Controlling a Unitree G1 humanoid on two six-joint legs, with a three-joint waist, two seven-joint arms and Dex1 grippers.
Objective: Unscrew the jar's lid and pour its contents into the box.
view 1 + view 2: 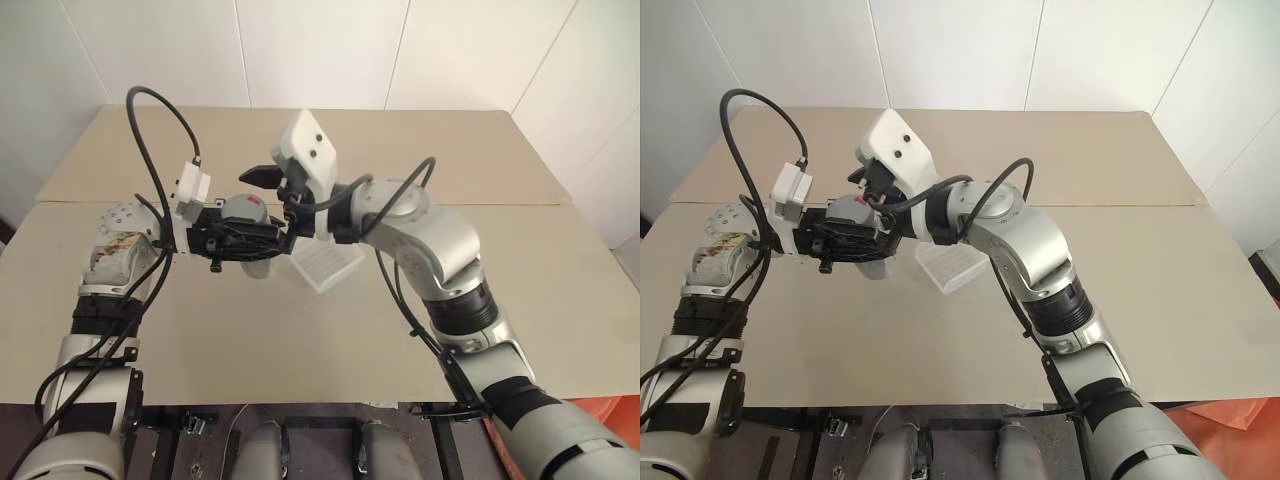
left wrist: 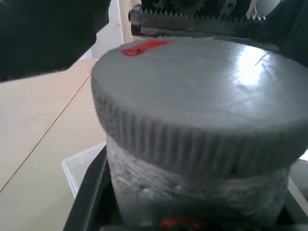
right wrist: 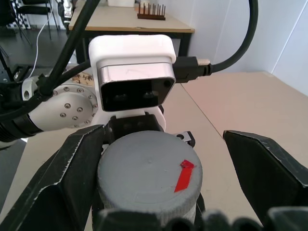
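Jar (image 2: 192, 192), small and grey, sits clamped in my left gripper (image 1: 245, 240) so my spread right gripper (image 3: 159, 159) can straddle its round grey screw lid (image 3: 149, 175), box (image 1: 325, 265) at four o'clock.

The jar (image 1: 255, 262) sits clamped in the left gripper (image 1: 262, 238) above the table (image 1: 520, 290), the lid (image 3: 149, 175) on top. The right gripper (image 3: 161, 178) straddles the lid from the right, fingers (image 3: 72, 168) wide apart. The box (image 1: 327, 264) lies on the table just right of the jar.

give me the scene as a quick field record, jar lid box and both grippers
jar: held off the table, upright, in the left gripper
lid: still screwed on, red mark on top
box: on the table, below and beside the jar
left gripper: shut on the jar body
right gripper: jaws open, one either side of the lid, not yet closed
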